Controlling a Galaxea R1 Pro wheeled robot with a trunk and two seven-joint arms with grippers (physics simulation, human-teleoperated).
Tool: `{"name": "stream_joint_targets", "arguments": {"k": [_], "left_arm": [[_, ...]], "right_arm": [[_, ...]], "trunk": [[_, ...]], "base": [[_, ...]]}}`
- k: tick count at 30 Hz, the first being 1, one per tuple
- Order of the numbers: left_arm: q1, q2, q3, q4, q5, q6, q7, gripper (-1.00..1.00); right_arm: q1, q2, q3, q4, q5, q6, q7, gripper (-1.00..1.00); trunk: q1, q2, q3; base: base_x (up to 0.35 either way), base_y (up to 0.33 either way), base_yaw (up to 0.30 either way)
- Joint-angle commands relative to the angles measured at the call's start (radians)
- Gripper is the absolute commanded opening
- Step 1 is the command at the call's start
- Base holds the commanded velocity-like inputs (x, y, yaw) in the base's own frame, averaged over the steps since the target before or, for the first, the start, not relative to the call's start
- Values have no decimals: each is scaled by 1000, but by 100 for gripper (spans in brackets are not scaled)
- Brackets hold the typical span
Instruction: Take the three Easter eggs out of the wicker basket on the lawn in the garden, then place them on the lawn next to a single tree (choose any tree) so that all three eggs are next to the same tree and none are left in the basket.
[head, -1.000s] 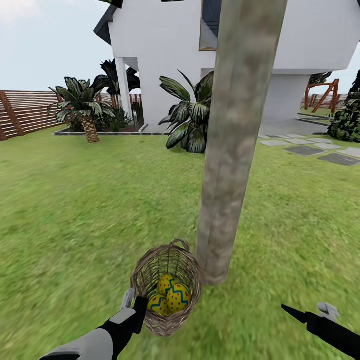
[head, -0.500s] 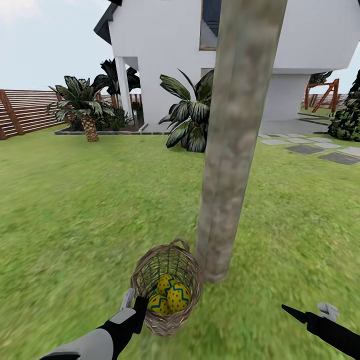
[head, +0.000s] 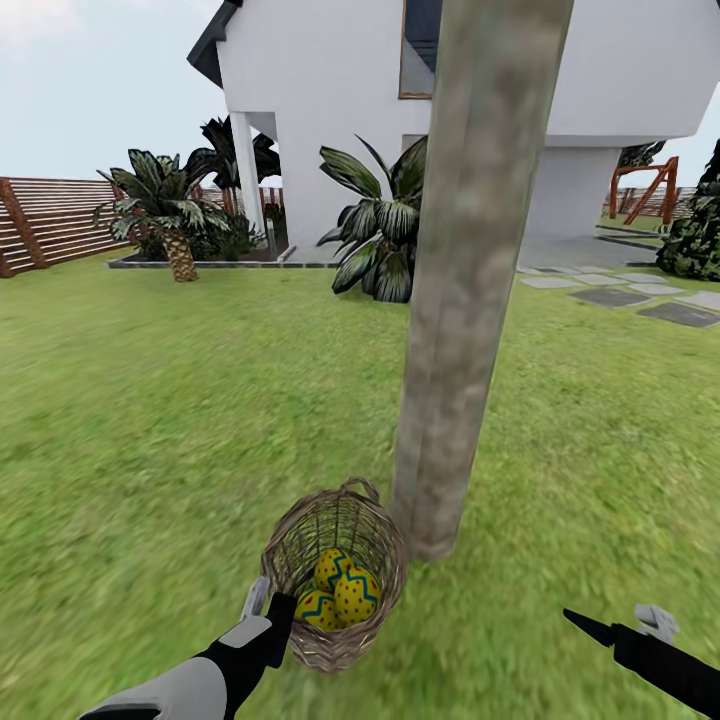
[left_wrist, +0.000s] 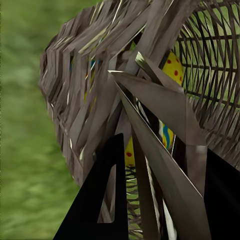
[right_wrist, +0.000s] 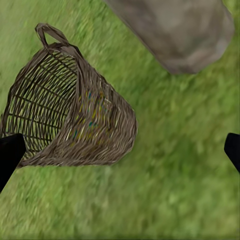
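Low in the middle of the head view sits the wicker basket (head: 335, 578), tipped so its open mouth faces the camera, and inside it the three Easter eggs (head: 338, 592) are bunched together, yellow with red dots and blue zigzags. Just to its right, the thick grey-brown trunk of the tree (head: 463, 290) climbs up and out of the top of the frame; basket wall and trunk base are close, with a thin strip of the lawn (head: 150, 420) between them.

The left tool (head: 268, 605) comes in from the lower left corner and is clamped on the basket's near rim, one finger on each side of the weave. The left wrist view confirms it: dark fingers (left_wrist: 102, 200) straddle the wicker wall, and an egg shows yellow and red through the gaps just beyond.

The right tool (head: 625, 622) is at the lower right of the head view, well apart from basket and tree, hanging over bare grass. Its fingertips stand wide apart, holding nothing. In the right wrist view the basket lies at the left, the trunk base at the upper right.

Behind, a white house (head: 330, 110), a palm (head: 170, 215) and a slatted fence (head: 50, 220).
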Motion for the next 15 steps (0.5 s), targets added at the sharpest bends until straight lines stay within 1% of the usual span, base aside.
{"name": "stream_joint_targets", "arguments": {"k": [1,15], "left_arm": [[0,-1,6,-3,-6,-1,6,-100],[0,-1,6,-3,-6,-1,6,-100]], "right_arm": [[-1,1,-4,-1,7,9,7,100],[-1,1,-4,0,7,9,6,100]], "trunk": [[4,-8,-4],[57,-106,-48]], "base": [[0,0,0],[0,0,0]]}}
